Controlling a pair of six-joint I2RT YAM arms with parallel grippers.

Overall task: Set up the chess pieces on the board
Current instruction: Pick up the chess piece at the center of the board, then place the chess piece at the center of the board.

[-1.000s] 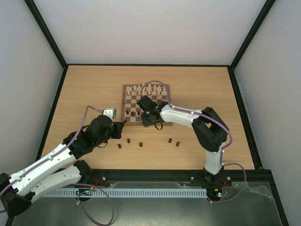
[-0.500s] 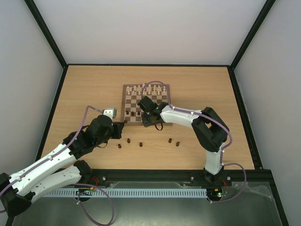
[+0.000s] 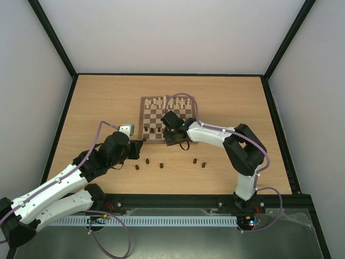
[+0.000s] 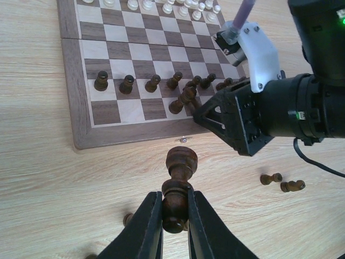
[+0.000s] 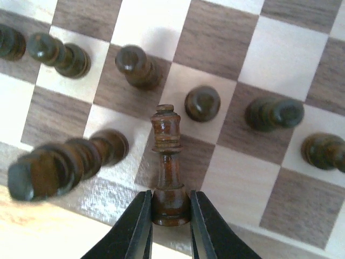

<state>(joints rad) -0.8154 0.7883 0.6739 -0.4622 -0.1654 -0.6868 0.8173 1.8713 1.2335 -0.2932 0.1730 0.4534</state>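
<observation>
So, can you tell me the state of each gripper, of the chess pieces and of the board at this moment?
left gripper: shut on a dark piece, over the table just short of the board.
right gripper: shut on the base of a tall dark piece, over the board.
dark pawns: standing on the board.
loose dark pieces: lying on the table.
white pieces: standing, far rows.

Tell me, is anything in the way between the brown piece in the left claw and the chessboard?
Only bare table lies between the dark piece in the left gripper and the board's near edge. The right gripper, holding a second piece, hangs over the near row's middle, blocking those squares; the left-end ones look free.
</observation>
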